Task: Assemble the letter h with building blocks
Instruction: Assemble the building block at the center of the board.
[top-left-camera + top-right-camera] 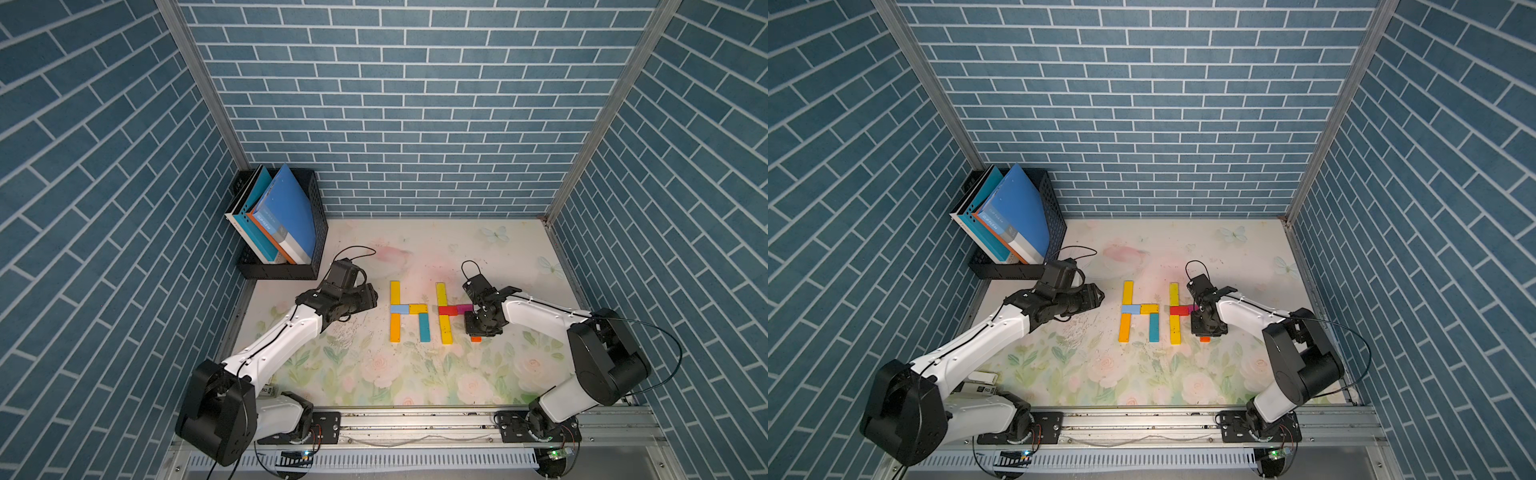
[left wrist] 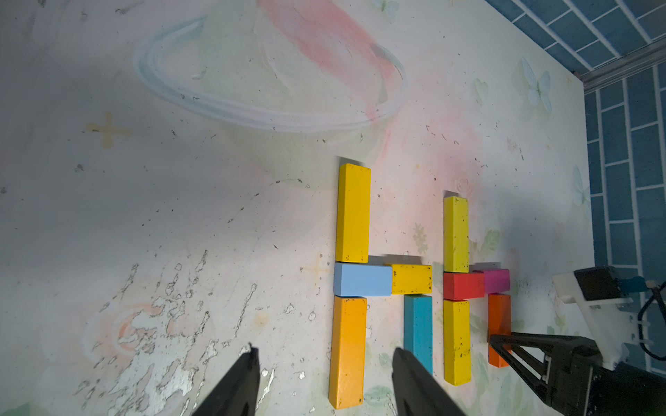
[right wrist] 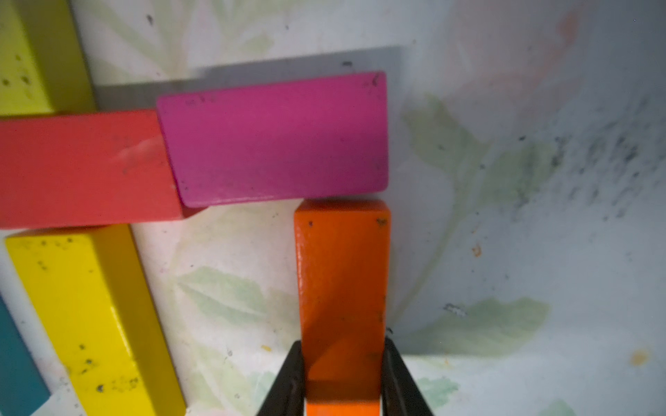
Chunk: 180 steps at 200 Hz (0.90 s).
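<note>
My left pincer (image 2: 326, 351) hung half open and empty. My right pincer (image 3: 342, 344) clamped the near end of the orange block (image 3: 342, 270), whose far end touched the magenta block (image 3: 277, 137). Pushing further could have skewed that crossbar. Both wrist views showed the contact; in both top views my arm covered it.
</note>
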### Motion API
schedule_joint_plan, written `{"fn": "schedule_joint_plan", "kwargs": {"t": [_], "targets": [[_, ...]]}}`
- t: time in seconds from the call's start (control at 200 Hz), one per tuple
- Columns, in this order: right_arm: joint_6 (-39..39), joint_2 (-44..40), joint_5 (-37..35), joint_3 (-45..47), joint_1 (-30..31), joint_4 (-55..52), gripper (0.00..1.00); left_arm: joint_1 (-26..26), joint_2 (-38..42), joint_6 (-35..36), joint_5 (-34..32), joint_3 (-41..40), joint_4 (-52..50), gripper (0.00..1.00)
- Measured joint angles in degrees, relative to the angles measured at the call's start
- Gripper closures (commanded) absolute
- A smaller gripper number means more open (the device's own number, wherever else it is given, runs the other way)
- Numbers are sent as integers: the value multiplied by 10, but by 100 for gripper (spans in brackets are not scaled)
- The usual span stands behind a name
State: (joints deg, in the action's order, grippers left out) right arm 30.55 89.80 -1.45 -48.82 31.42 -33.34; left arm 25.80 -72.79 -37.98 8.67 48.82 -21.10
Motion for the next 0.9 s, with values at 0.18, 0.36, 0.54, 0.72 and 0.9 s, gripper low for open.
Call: {"fn": "schedule_joint_plan", "kwargs": {"t": [0.18,0.36,0.54,0.72,0.9], "targets": [[-7,0,3,-1,0,-3,54,0,0,0,0,0,0,36],[-10,-3,2,-34,0,-19,44,0,0,0,0,0,-3,36],[-10,-4,-9,-75,-8,-22,45,0,1,0,0,0,-9,36],[-11,19,-20,-118,-50,-20,48,0,2,1,0,2,-11,36],[-14,83,-24,-160,-76,-9,49,0,2,2,-1,4,-11,36]]}}
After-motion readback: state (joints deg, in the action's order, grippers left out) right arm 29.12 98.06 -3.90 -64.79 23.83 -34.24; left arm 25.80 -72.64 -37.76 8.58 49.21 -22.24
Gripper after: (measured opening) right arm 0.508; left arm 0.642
